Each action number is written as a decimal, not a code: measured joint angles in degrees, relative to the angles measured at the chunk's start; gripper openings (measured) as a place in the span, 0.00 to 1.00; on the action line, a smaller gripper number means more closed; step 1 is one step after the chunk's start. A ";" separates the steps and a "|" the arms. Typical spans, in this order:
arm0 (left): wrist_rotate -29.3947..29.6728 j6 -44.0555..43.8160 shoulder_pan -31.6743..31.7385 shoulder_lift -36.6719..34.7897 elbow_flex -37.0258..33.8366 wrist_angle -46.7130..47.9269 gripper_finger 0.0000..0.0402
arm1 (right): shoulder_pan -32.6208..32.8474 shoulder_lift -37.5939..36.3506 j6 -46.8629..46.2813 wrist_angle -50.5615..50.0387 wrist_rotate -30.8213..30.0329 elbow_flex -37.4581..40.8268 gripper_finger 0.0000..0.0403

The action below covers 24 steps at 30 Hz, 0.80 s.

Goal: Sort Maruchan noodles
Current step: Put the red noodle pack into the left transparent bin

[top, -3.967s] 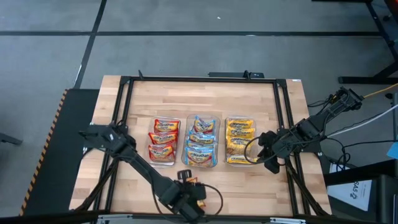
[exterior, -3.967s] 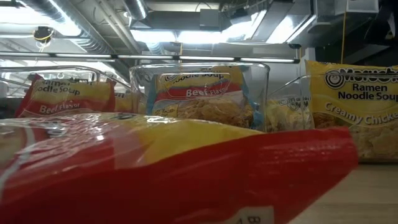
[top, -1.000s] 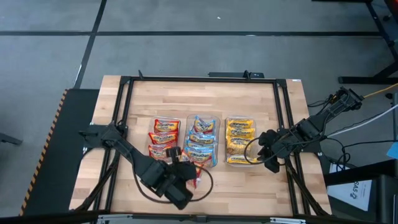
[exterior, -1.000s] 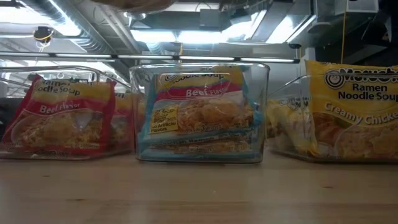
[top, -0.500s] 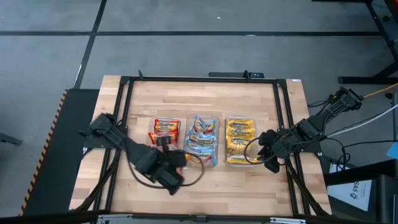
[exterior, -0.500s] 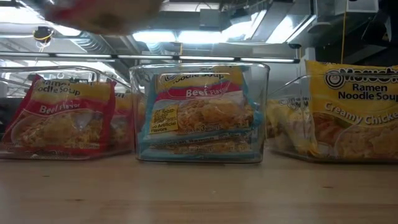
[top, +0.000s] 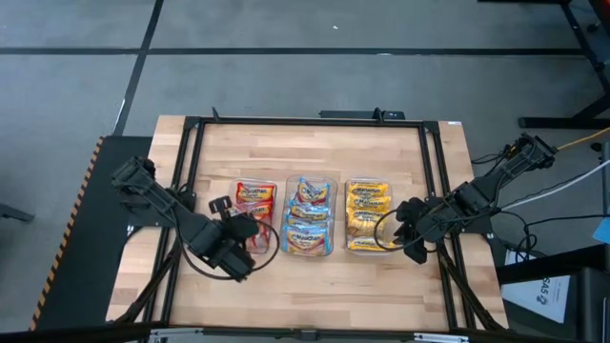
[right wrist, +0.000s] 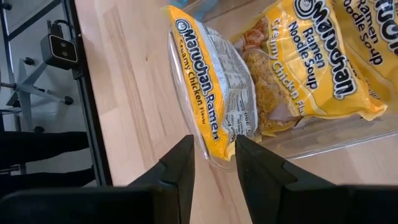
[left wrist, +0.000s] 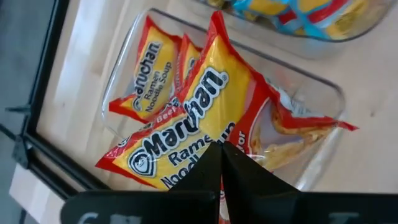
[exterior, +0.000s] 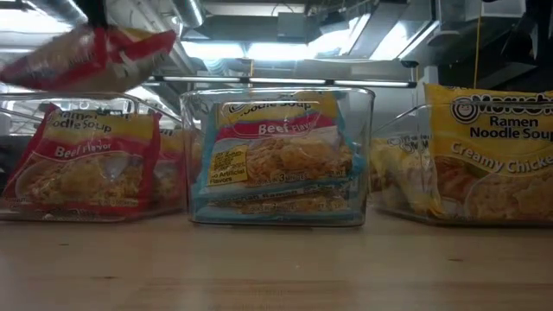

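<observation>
Step in hand, by judgement: dropping the red beef packet (left wrist: 205, 118) into the red-packet tub (left wrist: 323, 102). Best centred over the tub mouth, lowered clear of the rim, released flat onto the red packets beneath. Left gripper (left wrist: 219, 163) clamped shut on the packet's near edge; packet hangs just beyond the fingertips, above the tub. Right gripper (right wrist: 212, 155) parted, empty, parked beside the yellow creamy chicken tub (right wrist: 186, 81), just ahead of its fingers.

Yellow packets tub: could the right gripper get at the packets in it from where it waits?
Probably yes. The right gripper hangs open just off the rim of the yellow packets tub, which has no lid, and nothing lies between them. The left gripper, shut on a red packet, is over the red tub.
</observation>
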<state>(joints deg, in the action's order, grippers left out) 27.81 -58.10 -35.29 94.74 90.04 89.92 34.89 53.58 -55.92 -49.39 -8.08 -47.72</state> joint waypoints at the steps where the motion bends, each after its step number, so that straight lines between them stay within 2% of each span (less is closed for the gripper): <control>1: 0.18 -0.63 -0.04 0.00 -0.83 -0.18 0.00 | 0.00 0.00 -0.38 -0.01 0.00 0.00 0.29; 24: 1.12 -14.88 -2.98 0.15 -12.98 -13.10 0.00 | 0.00 0.00 -0.83 -0.01 -1.86 0.00 0.29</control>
<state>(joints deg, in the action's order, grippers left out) 28.93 -72.97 -38.27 94.89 77.06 76.81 34.89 53.58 -56.75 -49.39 -9.93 -47.72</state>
